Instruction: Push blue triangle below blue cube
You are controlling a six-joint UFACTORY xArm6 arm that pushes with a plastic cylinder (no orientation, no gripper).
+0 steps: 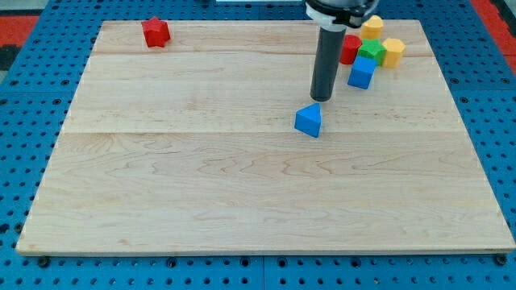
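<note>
**Rod tip set behind the blue triangle, blue cube up and to the right**

Pale wooden worktop (242, 185), flat and smooth, resting on a blue perforated base (24, 121); no tray, bowl or other container anywhere in view, hence nothing held in one. Dark rod descending from the view's top, with my tip (322, 98) just above the blue triangle (308, 121) and slightly to its right, close to or touching its upper edge; contact not resolvable. No pincer fitted, so no open or closed state to report.

Blue triangle near the worktop's middle, well apart from the blue cube (362, 73), which lies up and to the view's right. Cube at the lower edge of a tight cluster: red block (349, 48), green block (372, 53), yellow block (393, 52) and a second yellow block (372, 26) behind. Red star-like block (156, 32) alone at the top left.

Handling, judged only: triangle probably light, rigid and quick to slide on the smooth wood, prone to pivot if struck off-centre. No grasp possible; best contact likely the middle of its left face, for a push rightward to the spot beneath the cube.
</note>
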